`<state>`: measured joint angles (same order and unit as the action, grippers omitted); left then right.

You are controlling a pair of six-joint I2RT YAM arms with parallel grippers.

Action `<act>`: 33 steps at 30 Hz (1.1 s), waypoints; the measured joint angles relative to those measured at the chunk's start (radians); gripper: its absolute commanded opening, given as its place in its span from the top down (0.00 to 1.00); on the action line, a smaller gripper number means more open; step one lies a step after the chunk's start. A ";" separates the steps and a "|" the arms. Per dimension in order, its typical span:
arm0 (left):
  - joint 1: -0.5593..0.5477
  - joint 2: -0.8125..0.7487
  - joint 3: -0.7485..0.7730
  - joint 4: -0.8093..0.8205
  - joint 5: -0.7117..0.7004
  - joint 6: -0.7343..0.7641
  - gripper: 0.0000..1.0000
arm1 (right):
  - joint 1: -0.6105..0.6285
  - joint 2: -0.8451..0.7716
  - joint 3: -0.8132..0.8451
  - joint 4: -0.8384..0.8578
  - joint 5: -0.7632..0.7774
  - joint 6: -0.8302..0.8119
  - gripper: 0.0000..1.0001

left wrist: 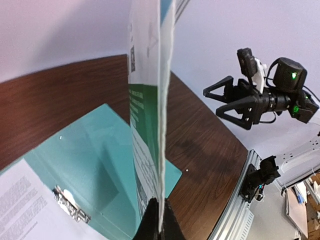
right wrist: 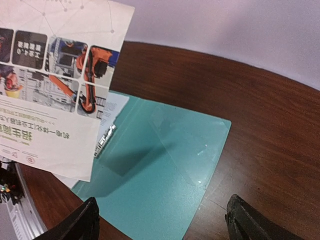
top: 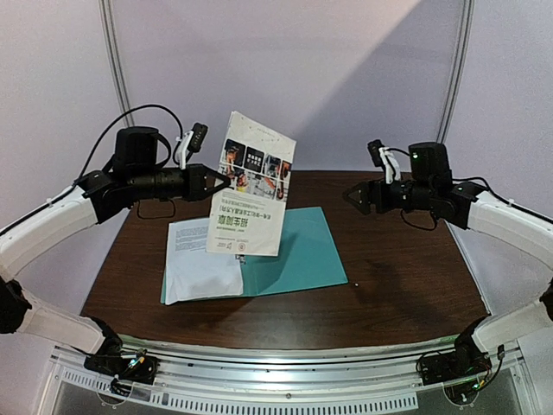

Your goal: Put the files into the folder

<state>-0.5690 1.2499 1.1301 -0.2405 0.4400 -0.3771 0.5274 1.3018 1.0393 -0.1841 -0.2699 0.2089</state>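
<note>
The second file is being carried in. The left fingers [top: 225, 180] are clenched on the left edge of the colour sheet [top: 251, 186] and hold it in the air at the centre of the top view, over the open folder [top: 302, 251]. The plain sheet [top: 194, 259] already lies flat on the folder's left half, lower left of centre. The right fingers [top: 354, 195] are spread and grasp nothing, hanging right of centre and well apart from the sheet.

The colour sheet stands almost upright. Its long axis runs top to bottom of the frame, the top leaning a little to the right, with the printed face toward the bottom of the frame. In the left wrist view it shows edge-on as a thin line. Its lower edge seems to hang free of the folder, though I cannot be sure.

The folder lies open on the desk [top: 406, 277], its spread running left to right and slightly slanted. The clip [left wrist: 70, 202] sits by the spine, at the plain sheet's edge.

Next, I judge, the sheet must be tipped from upright to flat and lowered onto the plain sheet with edges matched. The free right fingers could steady the loose side, since thin paper held by one edge may droop or curl.
</note>
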 measured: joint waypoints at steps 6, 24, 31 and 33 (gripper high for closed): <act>0.000 0.000 -0.043 -0.074 -0.080 -0.048 1.00 | 0.111 0.169 0.090 -0.082 0.135 -0.073 0.13; 0.183 0.130 -0.008 -0.024 -0.159 -0.124 1.00 | 0.137 0.349 0.050 0.021 0.073 0.223 0.20; 0.224 0.222 0.008 -0.021 -0.101 -0.152 1.00 | 0.138 0.383 0.035 0.063 0.029 0.282 0.20; 0.224 0.217 0.008 -0.038 -0.074 -0.168 1.00 | 0.138 0.396 0.035 0.068 0.025 0.285 0.20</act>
<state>-0.3454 1.4670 1.1378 -0.2783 0.3664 -0.5453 0.6651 1.6981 1.0744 -0.1165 -0.2447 0.4934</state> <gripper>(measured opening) 0.009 0.798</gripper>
